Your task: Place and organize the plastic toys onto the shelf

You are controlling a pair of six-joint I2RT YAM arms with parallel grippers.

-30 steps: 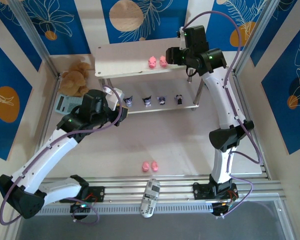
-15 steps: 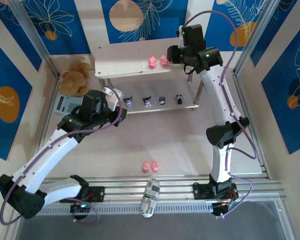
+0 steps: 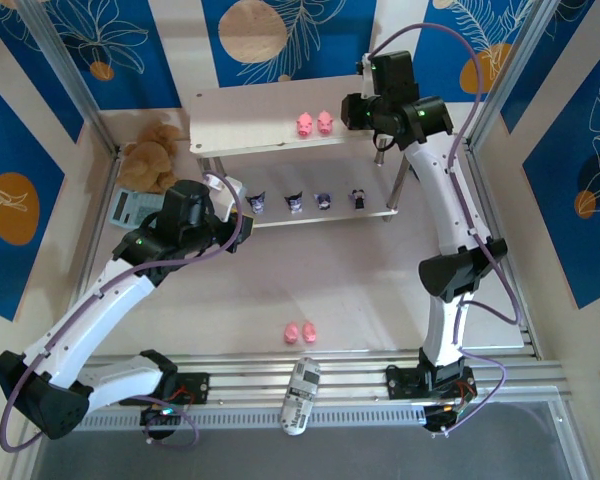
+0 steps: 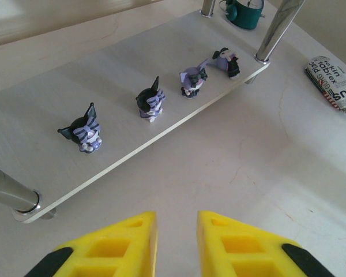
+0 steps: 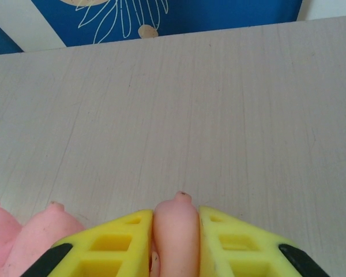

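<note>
The shelf (image 3: 250, 110) stands at the back of the table. On its top board two pink pigs (image 3: 313, 124) stand side by side, and they show as pink shapes (image 5: 29, 231) at the left edge of the right wrist view. My right gripper (image 3: 348, 110) (image 5: 176, 214) hovers just right of them, shut on a third pink pig (image 5: 175, 231). Several purple-and-white figurines (image 3: 308, 201) (image 4: 150, 103) stand in a row on the lower board. My left gripper (image 3: 230, 190) (image 4: 177, 218) hangs in front of the lower board's left end, open with nothing between its fingers. Two more pigs (image 3: 300, 331) lie on the table.
A brown teddy bear (image 3: 152, 155) sits left of the shelf. A teal clock (image 4: 245, 11) stands behind the shelf's far leg. A white printed packet (image 3: 300, 395) (image 4: 331, 83) lies on the front rail. Open table stretches between the shelf and the two loose pigs.
The right gripper's jaws have closed onto the pink pig on the top board, and the arm has shifted a little. The left arm has stayed still.
</note>
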